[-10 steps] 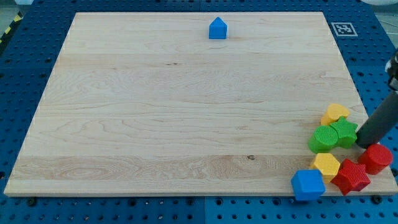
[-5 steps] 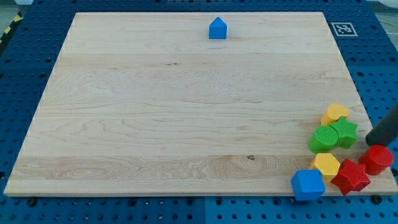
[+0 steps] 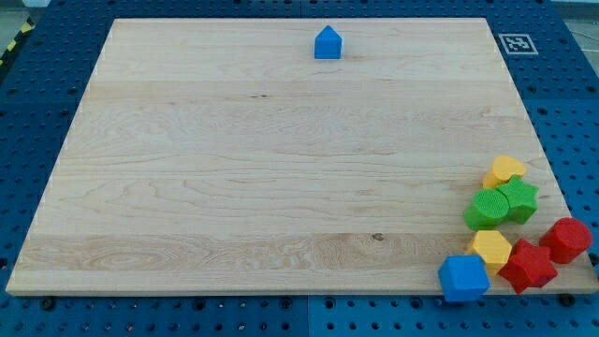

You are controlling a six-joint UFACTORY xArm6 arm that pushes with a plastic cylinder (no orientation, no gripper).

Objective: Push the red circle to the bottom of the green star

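The red circle sits at the board's right edge near the view's bottom right, just below and right of the green star. The green star touches a green circle on its left. My tip does not show in this view; the rod is out of frame.
A yellow heart-like block lies above the green star. A yellow hexagon, a red star and a blue cube cluster at the bottom right corner. A small blue house-shaped block stands near the top. A marker tag sits top right.
The rod has moved off to the view's right and left the frame. The blocks have not visibly moved.
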